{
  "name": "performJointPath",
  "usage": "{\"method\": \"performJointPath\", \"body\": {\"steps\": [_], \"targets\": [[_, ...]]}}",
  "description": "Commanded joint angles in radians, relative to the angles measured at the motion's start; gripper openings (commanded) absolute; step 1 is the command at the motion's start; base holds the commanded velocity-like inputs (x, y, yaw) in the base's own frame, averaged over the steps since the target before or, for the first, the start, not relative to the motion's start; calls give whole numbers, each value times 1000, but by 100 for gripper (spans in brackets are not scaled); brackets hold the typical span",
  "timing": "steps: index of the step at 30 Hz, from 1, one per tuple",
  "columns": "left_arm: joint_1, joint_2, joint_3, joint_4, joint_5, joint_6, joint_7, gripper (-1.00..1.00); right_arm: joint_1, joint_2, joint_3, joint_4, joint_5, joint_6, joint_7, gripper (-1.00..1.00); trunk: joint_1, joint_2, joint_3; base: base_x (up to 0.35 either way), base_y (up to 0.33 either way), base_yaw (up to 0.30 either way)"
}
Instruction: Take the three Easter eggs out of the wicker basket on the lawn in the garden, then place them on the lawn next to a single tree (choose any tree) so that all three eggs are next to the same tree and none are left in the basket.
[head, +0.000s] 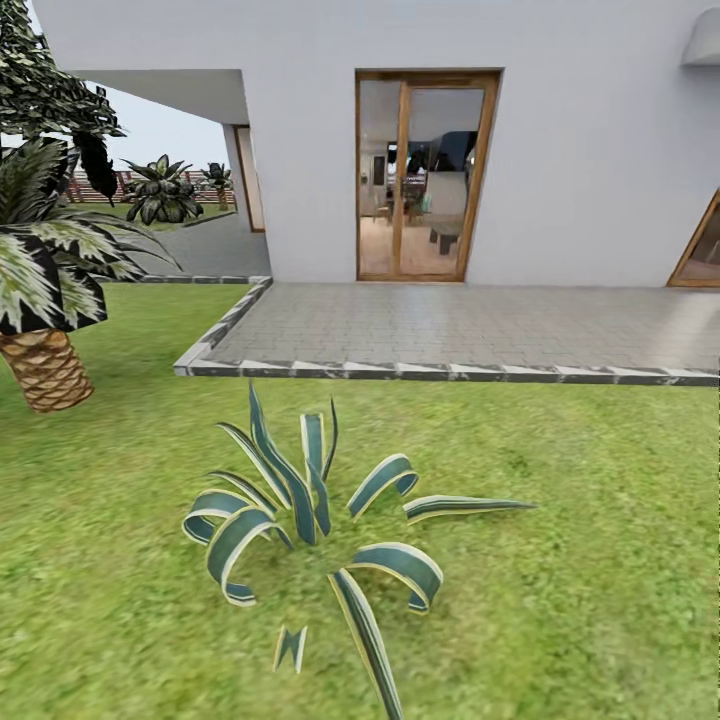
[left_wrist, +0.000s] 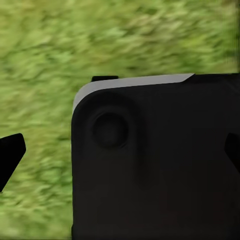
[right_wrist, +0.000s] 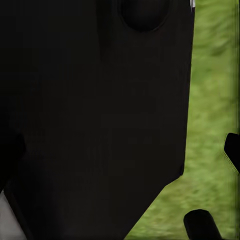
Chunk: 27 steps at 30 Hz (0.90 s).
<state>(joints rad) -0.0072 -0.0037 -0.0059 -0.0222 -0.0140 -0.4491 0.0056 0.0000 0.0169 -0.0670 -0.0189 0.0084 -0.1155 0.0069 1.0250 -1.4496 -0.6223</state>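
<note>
Lawn (head: 600, 520): we record short mottled green grass across the foreground of the head view, running up to the kerb of the paved patio (head: 470, 325); we also see blurred grass behind the robot's black body panels in the left wrist view (left_wrist: 45, 45) and the right wrist view (right_wrist: 212, 100)

Striped spiky-leaved plant (head: 310, 510): we find it rooted in the lawn, centre foreground, near the patio kerb

Palm (head: 45, 290): scaled brown trunk, at the lawn's left edge

House wall (head: 590, 150): white, behind the patio, with a wood-framed glass door (head: 425, 175)

Fence (head: 95, 188): brown slats, far left, beyond more plants

Left gripper (left_wrist: 120, 155), right gripper: dark finger tips show at the frame edges; we cannot tell whether either claw is released or clenched
</note>
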Motion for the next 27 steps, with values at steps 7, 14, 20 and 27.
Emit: {"method": "performJointPath", "body": {"steps": [7,14,20,27], "targets": [[0,-1,0,1,-1,-3,1,100,0,1,-7,0,1,-3,1,100,0,0,-1,0,-205,0],[0,-1,0,1,-1,-3,1,100,0,1,-7,0,1,-3,1,100,0,0,-1,0,-205,0],[0,-1,0,1,-1,-3,1,100,0,2,-7,0,1,-3,1,100,0,0,-1,0,-211,0],[0,-1,0,1,-2,-3,1,100,0,2,-7,0,1,-3,1,100,0,0,-1,0,-218,0]]}}
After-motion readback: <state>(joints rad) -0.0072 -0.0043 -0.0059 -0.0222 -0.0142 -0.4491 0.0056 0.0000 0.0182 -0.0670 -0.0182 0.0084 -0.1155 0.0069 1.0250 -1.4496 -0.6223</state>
